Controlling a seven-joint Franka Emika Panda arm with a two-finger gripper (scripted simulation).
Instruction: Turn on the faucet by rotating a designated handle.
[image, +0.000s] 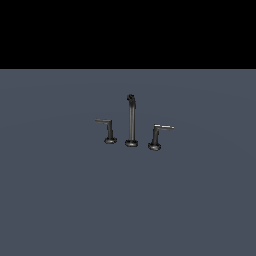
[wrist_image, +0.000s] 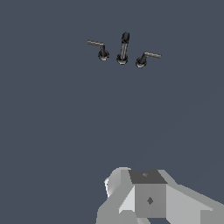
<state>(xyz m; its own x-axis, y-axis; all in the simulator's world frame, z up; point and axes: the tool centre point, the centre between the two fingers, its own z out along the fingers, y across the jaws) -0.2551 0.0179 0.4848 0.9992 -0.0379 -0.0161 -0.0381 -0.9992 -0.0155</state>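
The faucet (image: 131, 120) is a small dark three-piece set standing on the grey floor in the middle of the exterior view. Its tall thin spout post (wrist_image: 123, 47) stands between two short L-shaped handles. The handle (image: 156, 136) with the brighter silvery lever arm is on the exterior view's right, and it shows again in the wrist view (wrist_image: 144, 57). The duller handle (image: 108, 131) is on the exterior view's left. Only the pale grey body of my gripper (wrist_image: 148, 197) shows, far from the faucet. Its fingers are hidden, and nothing shows in its grasp.
A flat grey-blue floor (image: 60, 200) spreads all around the faucet. A black band fills the space above its far edge in the exterior view. The arm does not show in the exterior view.
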